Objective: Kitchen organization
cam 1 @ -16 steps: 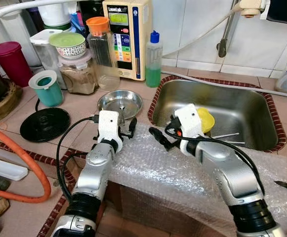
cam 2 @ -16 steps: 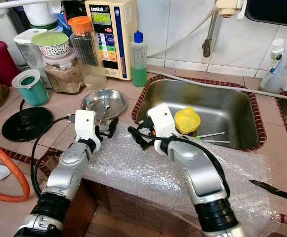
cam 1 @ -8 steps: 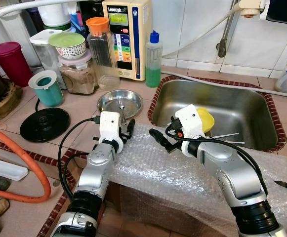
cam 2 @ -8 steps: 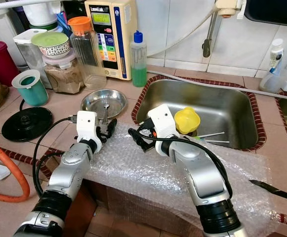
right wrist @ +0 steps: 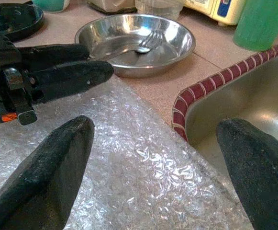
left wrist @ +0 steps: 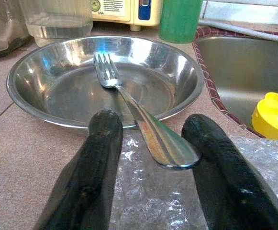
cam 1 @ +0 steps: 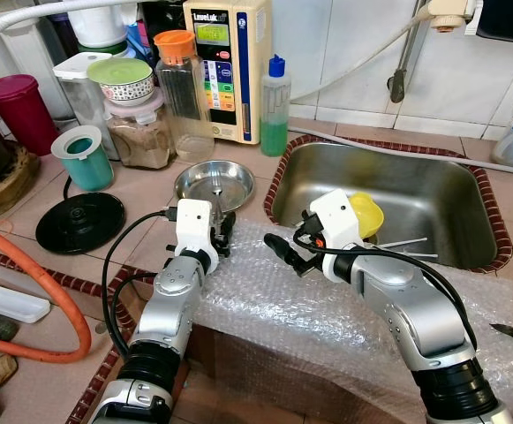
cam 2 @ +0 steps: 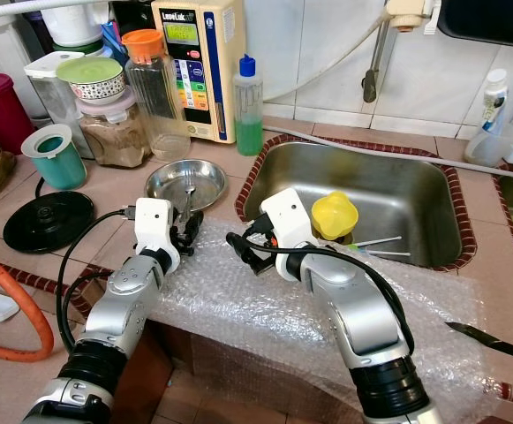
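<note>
At the near rim of the steel dish (left wrist: 48, 86), where the fork (left wrist: 129, 103) lies with its tines in the bowl and its handle sticking out over the edge, we have our left gripper (left wrist: 150, 143) straddling that handle, fingers narrowly parted and not yet pinching it. Our right gripper (cam 2: 243, 252) hovers spread wide above the bubble wrap (cam 2: 265, 305), beside the sink (cam 2: 415, 190), holding nothing. We judge the main risk to be the handle's smooth, rounded end: closing on that end could squirt the fork out or lever the tines up. A push forward could slide the light dish towards the glass jar (cam 1: 184, 93) behind it. The wrap may also snag a fingertip.
</note>
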Tool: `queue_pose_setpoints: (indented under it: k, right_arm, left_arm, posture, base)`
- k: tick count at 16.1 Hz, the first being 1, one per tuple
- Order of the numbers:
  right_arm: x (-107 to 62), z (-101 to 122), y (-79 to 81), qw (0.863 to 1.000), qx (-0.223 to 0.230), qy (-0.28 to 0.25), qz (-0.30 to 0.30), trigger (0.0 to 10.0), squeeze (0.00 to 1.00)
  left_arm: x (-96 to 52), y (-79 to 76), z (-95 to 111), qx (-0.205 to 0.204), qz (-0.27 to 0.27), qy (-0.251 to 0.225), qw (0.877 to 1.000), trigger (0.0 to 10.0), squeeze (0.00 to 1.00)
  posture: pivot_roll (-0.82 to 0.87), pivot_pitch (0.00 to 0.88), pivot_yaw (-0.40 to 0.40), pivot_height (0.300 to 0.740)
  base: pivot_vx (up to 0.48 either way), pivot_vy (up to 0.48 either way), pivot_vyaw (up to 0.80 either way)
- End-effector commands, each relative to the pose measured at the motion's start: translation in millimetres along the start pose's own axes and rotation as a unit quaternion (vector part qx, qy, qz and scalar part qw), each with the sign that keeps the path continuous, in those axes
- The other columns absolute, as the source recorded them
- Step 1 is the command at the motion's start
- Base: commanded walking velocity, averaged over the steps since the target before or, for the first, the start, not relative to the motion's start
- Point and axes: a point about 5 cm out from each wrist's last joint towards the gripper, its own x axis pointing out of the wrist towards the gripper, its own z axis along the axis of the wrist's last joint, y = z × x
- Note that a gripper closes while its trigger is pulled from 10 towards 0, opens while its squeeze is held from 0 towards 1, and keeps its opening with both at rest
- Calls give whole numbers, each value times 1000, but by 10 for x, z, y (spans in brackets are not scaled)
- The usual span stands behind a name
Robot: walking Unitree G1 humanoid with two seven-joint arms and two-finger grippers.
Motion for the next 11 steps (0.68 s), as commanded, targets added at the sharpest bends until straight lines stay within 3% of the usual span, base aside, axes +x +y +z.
queue_pose_setpoints:
  k: [1,6,11]
  right_arm:
    - [7,-21,-22,1000,6,2,-4,10000,0]
    - [-15,-188,-96,999,13,21,-33,10000,0]
    - [15,-177,-121,999,15,15,-41,10000,0]
  left_arm:
    - [-15,39,17,-2,4,-6,1000,0,0]
    - [-23,56,35,2,6,-12,1000,0,0]
    - [-40,39,102,15,5,-34,999,0,0]
  posture:
    - [-49,0,63,740]
    - [-48,0,64,740]
    - [-42,0,67,740]
  base:
    - [0,0,0]
    - [0,0,0]
    - [0,0,0]
